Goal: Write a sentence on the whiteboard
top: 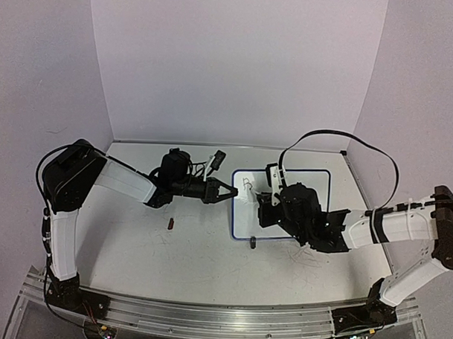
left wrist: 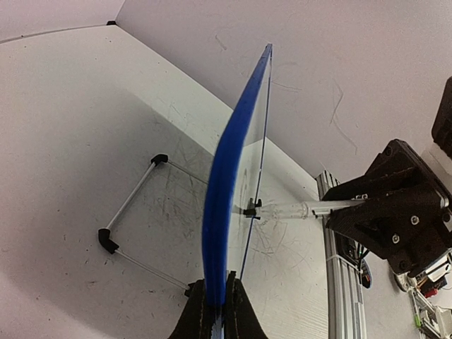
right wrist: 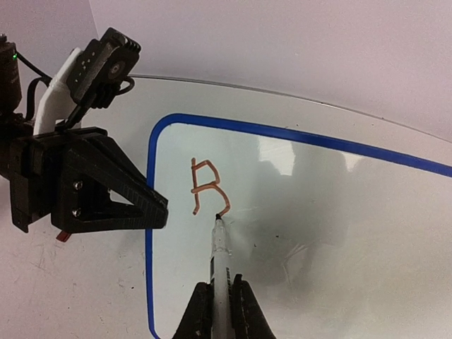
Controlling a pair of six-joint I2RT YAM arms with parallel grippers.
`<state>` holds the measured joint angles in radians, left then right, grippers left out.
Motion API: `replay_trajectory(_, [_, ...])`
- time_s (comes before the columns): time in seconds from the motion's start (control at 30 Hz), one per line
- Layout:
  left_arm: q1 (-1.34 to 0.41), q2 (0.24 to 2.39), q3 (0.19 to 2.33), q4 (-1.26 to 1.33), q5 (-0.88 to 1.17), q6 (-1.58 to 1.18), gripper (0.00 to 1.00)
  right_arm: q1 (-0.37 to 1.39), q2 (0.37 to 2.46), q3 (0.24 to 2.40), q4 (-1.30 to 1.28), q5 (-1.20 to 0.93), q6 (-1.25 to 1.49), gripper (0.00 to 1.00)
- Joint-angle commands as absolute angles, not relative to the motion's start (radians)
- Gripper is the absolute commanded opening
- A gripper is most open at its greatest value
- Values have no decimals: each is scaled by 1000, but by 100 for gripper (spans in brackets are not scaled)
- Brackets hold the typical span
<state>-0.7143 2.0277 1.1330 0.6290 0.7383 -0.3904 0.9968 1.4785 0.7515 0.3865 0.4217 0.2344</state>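
**Whiteboard** (top: 311,186): white, blue rounded frame. It sits on the desk (top: 171,257) toward the far right corner, well clear of the near edge.
- The left wrist view alone shows it edge-on (left wrist: 222,183), propped at a tilt.
- That view also shows a wire stand (left wrist: 133,198) with black end caps behind it.
- The top view shows one black foot (top: 252,242) at its near edge.
- The right wrist view gives the writing face (right wrist: 318,212).

**Sentence** (right wrist: 205,187): a single orange-brown letter, like an R or an unfinished B, near the board's upper left corner.
- It is legible only in the right wrist view.
- From above it is a faint mark.
- Edge-on it cannot be read.

**Left gripper** (top: 232,192): fingers pinched tight onto the board's left frame.
- Its own camera shows the blue edge clamped between them (left wrist: 215,314).
- The right wrist view shows it side-on at that edge (right wrist: 152,208).

**Right gripper** (top: 262,201): fingers closed around a marker (top: 250,198), seen closely at (right wrist: 220,307).

**Marker** (right wrist: 219,251): clear barrel, dark tip.
- The tip touches the board just below the letter.
- The left wrist view confirms the contact from the side (left wrist: 289,210), with the right gripper (left wrist: 337,208) behind it.

**Small red-brown piece** (top: 170,224): lies on the desk left of the board, near the middle. Only a sliver of it shows below the left gripper in the right wrist view (right wrist: 62,236).
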Motion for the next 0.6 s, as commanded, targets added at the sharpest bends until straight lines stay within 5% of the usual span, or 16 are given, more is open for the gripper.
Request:
replay_trajectory(0.0, [-718, 2016, 1139, 520, 670, -369, 0, 1004, 1525, 788, 409, 414, 241, 0])
replay_trajectory(0.57, [-717, 2008, 1130, 510, 665, -356, 0, 1002, 1382, 740, 380, 433, 228, 0])
